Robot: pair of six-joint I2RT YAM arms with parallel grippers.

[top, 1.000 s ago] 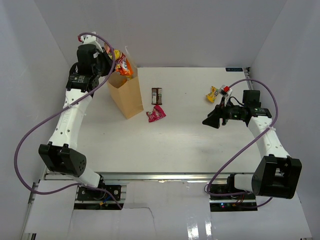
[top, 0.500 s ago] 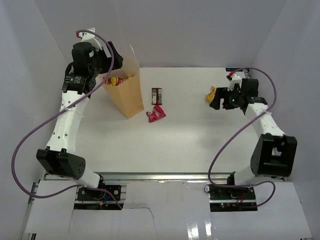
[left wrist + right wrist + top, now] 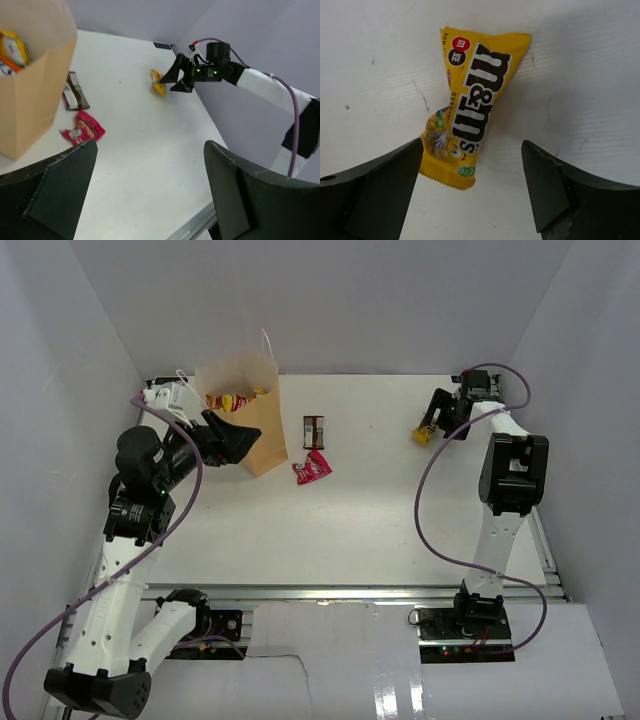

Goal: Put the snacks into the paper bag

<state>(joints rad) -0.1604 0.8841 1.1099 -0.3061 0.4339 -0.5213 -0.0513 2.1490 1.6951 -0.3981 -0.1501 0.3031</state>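
At the table's (image 3: 380, 500) far right, the right gripper (image 3: 471, 150) hangs spread wide over the yellow M&M's packet (image 3: 475, 105), well apart from the paper bag (image 3: 252, 430); it should drop straight, fingers (image 3: 370, 195) straddling the packet's width, then close.

The paper bag (image 3: 30, 100) is matt tan paper; the yellow packet (image 3: 472, 132) is glossy, crinkled plastic film; the table (image 3: 380, 500) is matt white, faintly scuffed.
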